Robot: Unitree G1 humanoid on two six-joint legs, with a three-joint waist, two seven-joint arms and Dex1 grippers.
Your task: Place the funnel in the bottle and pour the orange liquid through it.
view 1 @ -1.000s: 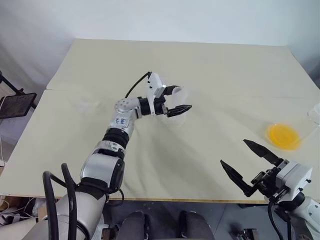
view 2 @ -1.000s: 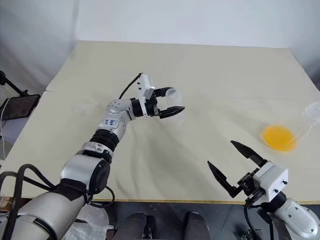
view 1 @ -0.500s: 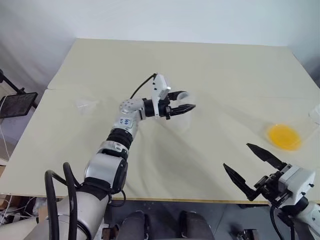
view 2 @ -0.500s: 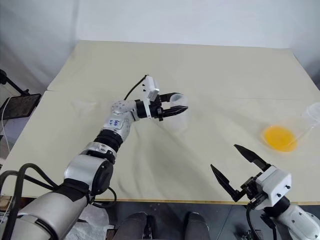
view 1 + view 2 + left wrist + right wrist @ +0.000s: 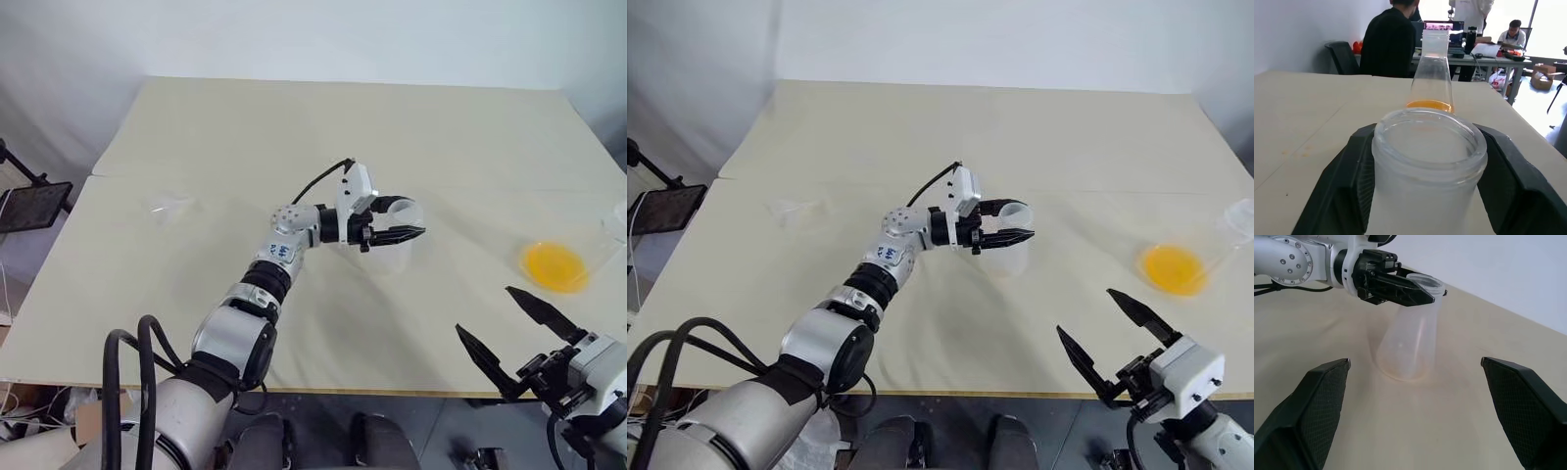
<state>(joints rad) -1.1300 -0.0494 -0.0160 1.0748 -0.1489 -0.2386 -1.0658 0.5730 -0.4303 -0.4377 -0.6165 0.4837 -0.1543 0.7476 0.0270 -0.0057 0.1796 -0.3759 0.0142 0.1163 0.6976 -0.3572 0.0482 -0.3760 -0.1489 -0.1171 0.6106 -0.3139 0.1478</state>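
The broad cream-coloured desk carries everything here. On it, near the middle, stands the small frosted whitish bottle with a broad base and a round-rimmed neck; its base rests on the desk surface, leaning a little in the right wrist view. The left gripper, two black fingers reaching sideways toward the robot's right, straddles the bottle's neck, one finger on each side just under the rim, though whether the pads press the glass cannot be told for sure. At the desk's right edge stands a larger clear conical glass flask holding the bright yellow-orange liquid as a shallow pool in its base. The right gripper hangs off the near right of the desk, its two black fingers spread wide apart with nothing between them. The small, nearly transparent colourless funnel lies far off on the desk's left side, well apart from both bottle and flask.
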